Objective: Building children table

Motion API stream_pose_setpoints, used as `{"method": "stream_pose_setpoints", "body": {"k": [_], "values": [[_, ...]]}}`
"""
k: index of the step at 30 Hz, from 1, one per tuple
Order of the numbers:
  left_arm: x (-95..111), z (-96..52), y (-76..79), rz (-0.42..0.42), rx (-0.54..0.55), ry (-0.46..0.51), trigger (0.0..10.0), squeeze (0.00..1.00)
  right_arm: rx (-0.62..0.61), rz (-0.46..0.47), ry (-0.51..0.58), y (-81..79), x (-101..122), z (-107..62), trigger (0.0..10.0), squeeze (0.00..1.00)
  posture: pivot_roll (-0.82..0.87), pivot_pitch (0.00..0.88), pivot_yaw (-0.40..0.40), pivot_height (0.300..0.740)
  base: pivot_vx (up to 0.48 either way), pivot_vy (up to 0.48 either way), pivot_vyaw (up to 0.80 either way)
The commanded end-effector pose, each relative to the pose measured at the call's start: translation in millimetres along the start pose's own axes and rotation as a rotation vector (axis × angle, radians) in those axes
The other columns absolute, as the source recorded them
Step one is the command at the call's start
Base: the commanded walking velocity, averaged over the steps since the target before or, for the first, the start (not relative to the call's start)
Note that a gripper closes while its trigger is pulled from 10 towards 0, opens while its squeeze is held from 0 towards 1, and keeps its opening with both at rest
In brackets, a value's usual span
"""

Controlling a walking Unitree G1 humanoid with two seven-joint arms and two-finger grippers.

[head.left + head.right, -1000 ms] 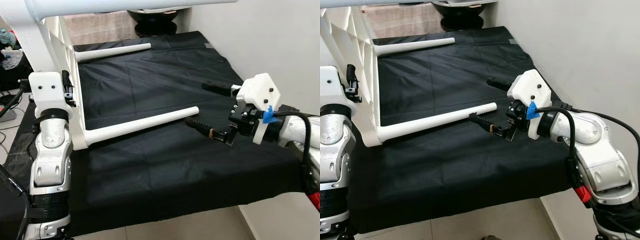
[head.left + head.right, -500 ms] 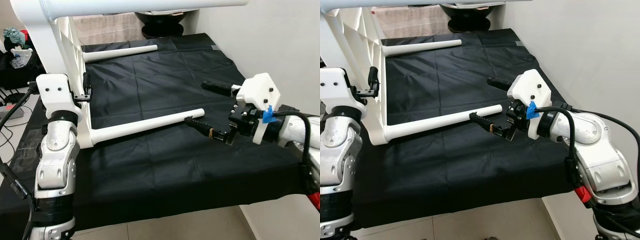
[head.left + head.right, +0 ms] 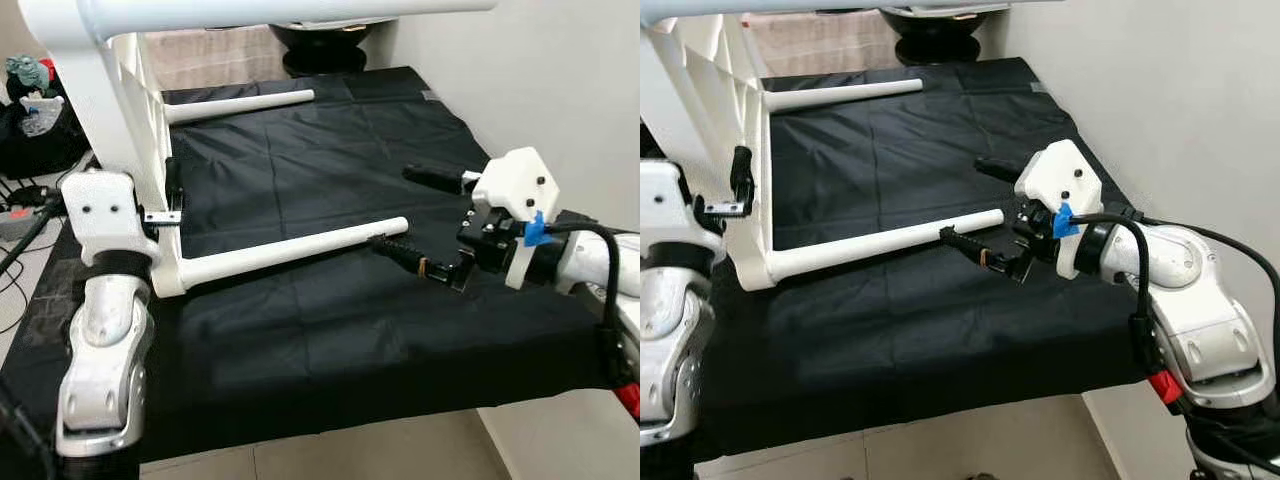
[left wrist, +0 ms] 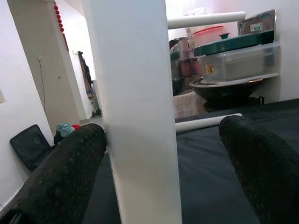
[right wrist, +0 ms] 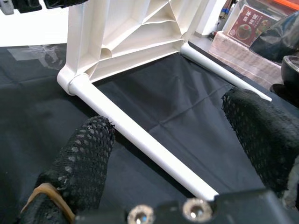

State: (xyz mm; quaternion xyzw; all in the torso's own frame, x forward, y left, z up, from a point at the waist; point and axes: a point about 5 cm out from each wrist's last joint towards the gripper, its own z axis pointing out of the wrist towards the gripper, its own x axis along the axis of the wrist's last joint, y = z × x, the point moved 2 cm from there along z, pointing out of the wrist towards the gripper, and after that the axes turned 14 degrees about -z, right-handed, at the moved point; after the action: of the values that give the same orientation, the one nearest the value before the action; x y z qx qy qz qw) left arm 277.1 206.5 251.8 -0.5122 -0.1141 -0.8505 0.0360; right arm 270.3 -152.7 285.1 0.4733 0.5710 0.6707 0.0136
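A white children's table lies on its side on the black cloth [image 3: 330, 330]. Its top [image 3: 120, 110] stands upright at the left and its legs point right. The near leg [image 3: 290, 252] rests on the cloth, the far leg [image 3: 240, 103] lies further back, and another leg [image 3: 280, 12] crosses overhead. My left gripper [image 3: 165, 195] is open, its fingers either side of the top's edge [image 4: 140, 116]. My right gripper [image 3: 395, 207] is open above the near leg's free end, with the leg [image 5: 140, 140] running below its fingers without touching them.
The cloth-covered surface ends at a front edge with tiled floor [image 3: 350, 455] below. A white wall [image 3: 560, 80] stands close on the right. A dark bowl [image 3: 320, 55] sits beyond the far end. Bags and cables [image 3: 30, 110] lie at the left.
The view shifted right a second ago. Since then my left gripper has moved a little at the same height. The right gripper and the table have stayed still.
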Motion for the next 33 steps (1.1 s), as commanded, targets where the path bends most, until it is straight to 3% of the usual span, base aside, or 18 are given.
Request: {"method": "stream_pose_setpoints", "body": {"k": [1, 5, 9, 16, 19, 21, 22, 23, 24, 25, 27, 29, 33], "values": [[2, -4.8, -6.4, 0.027, 0.033, 0.004, 10.0, 1.0, 0.025, -0.002, 0.008, -3.7, -1, 3.7, 10.0, 0.0, -0.02, 0.105, -0.007, 0.74, 0.0, 0.0, 0.0], [2, -12.3, -10.9, 0.043, 0.048, -0.007, 10.0, 1.0, -0.013, 0.038, 0.018, -2.8, -6, 7.6, 10.0, 0.0, -0.02, 0.101, -0.011, 0.74, 0.0, 0.0, 0.0], [-3, -25.1, -16.2, 0.061, 0.058, -0.048, 10.0, 1.0, -0.119, 0.155, 0.004, -5.8, -26, 17.2, 10.0, 0.0, -0.02, 0.102, -0.013, 0.74, 0.0, 0.0, 0.0], [-7, -45.4, -18.1, 0.066, 0.055, -0.1, 10.0, 1.0, -0.192, 0.224, -0.058, -13.1, -52, 22.9, 10.0, 0.0, 0.0, 0.091, -0.019, 0.74, 0.0, 0.0, 0.0], [-13, -50.5, -11.5, 0.026, 0.022, -0.134, 10.0, 1.0, -0.25, 0.277, -0.053, -12.9, -59, 26.9, 10.0, 0.0, 0.0, 0.086, -0.023, 0.74, 0.0, 0.0, 0.0], [-21, -53.9, 2.1, -0.035, -0.063, -0.17, 10.0, 1.0, -0.301, 0.371, -0.024, -13.6, -63, 29.7, 10.0, 0.0, 0.0, 0.079, -0.025, 0.74, 0.0, 0.0, 0.45], [-29, -57.7, 11.7, -0.069, -0.126, -0.213, 10.0, 0.91, -0.3, 0.366, -0.037, -17.8, -66, 33.1, 10.0, 0.0, 0.0, 0.075, -0.025, 0.74, 0.0, 0.0, 0.76], [-29, -57.7, 11.7, -0.069, -0.126, -0.213, 10.0, 0.91, -0.3, 0.366, -0.037, -17.8, -66, 33.1, 10.0, 0.0, 0.0, 0.075, -0.025, 0.74, 0.0, 0.0, 0.76], [-45, -66.6, 26.6, -0.114, -0.233, -0.298, 10.0, 0.0, -0.289, 0.339, -0.057, -23.6, -70, 38.1, 10.0, 0.0, 0.0, 0.067, -0.026, 0.74, 0.0, 0.0, 0.75], [-51, -72.6, 34.1, -0.13, -0.298, -0.337, 10.0, 0.0, -0.284, 0.33, -0.059, -24.9, -70, 40.0, 10.0, 0.0, 0.0, 0.066, -0.028, 0.74, 0.0, 0.0, 0.75], [-51, -72.6, 34.1, -0.13, -0.298, -0.337, 10.0, 0.0, -0.284, 0.33, -0.059, -24.9, -70, 40.0, 10.0, 0.0, 0.0, 0.066, -0.028, 0.74, 0.0, 0.0, 0.75], [-65, -86.4, 45.1, -0.174, -0.399, -0.429, 10.0, 0.0, -0.289, 0.318, -0.049, -21.1, -69, 41.7, 10.0, 0.0, 0.0, 0.06, -0.029, 0.74, 0.0, 0.0, 0.75], [-74, -91.2, 44.4, -0.148, -0.409, -0.455, 10.0, 0.0, -0.294, 0.29, -0.049, -16.1, -70, 42.0, 10.0, 0.0, 0.0, 0.057, -0.032, 0.74, 0.0, 0.0, 0.75]]}}
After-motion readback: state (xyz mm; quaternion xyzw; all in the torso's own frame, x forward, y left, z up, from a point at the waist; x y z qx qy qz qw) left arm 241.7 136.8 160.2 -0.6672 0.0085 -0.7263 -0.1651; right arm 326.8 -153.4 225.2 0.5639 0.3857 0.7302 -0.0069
